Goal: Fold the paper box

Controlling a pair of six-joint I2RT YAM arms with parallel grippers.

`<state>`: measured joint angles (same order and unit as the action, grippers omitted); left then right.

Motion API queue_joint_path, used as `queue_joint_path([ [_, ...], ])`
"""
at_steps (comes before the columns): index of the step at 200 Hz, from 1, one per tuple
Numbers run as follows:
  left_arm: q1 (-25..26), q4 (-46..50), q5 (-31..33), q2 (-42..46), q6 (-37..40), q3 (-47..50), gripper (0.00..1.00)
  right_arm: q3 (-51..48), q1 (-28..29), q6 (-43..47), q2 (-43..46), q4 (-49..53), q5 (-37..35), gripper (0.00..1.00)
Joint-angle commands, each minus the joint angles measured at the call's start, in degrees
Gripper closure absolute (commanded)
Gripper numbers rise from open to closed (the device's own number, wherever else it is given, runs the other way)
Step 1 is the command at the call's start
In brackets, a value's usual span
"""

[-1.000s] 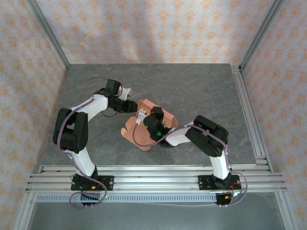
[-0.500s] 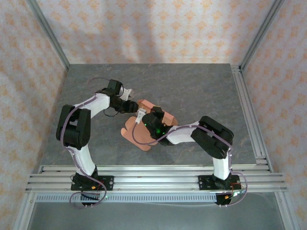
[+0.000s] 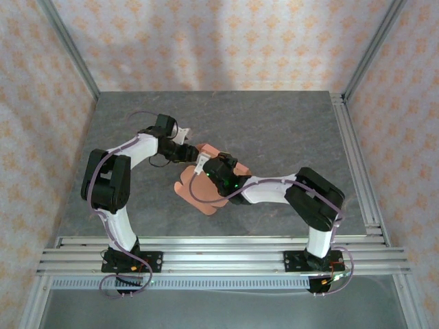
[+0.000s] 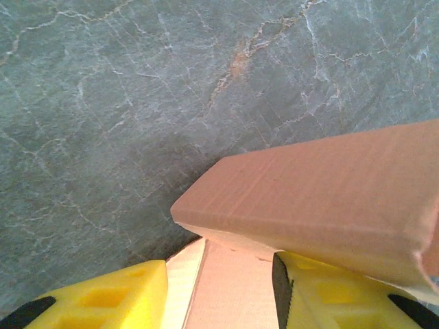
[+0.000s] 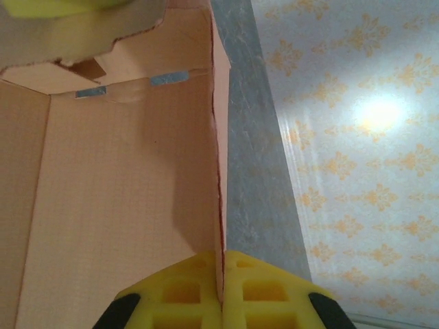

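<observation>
Paper box: salmon-orange card, partly folded; it lies on the grey worktop a little left of centre, between the two wrists.
Long axis: judged to run from far left to near right in the top view; much of it is covered by the wrists, so this is not certain.
Right fingers: pressed together on the thin edge of an upright side wall of the box; the box floor lies to the left of that wall, bare worktop to its right.
Left fingers: held apart at the far left end of the box; a flat card panel lies in the gap and a folded, raised wall passes over the right-hand finger; whether the card is pressed cannot be told.
Nearer arm: neither; both are at the box, the left one from the far left, the right one from the right across its middle.
Relation that matters: the clamped wall stands upright and ends at the corner where a left finger waits; the next fold is judged to turn on bringing wall and end flap together there.
Container: the box is formed as an open tray; nothing is held in it; two small blue-grey patches are seen at the far inner crease.
Risk: thin card may be creased or torn at the clamped edge.
</observation>
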<state>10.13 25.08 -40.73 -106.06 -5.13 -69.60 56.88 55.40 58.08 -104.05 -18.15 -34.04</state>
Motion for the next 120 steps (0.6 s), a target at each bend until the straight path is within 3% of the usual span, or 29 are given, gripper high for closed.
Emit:
queue_joint_path([
  [1,0.6,-1.3,-1.5,0.1,1.6,-1.0,0.55,2.4,0.3,-4.9,2.0,5.3,5.3,1.00],
  [120,1.2,-1.5,-4.5,0.0,4.9,-1.3,0.55,4.9,-2.0,-13.3,3.6,13.1,12.7,1.00],
])
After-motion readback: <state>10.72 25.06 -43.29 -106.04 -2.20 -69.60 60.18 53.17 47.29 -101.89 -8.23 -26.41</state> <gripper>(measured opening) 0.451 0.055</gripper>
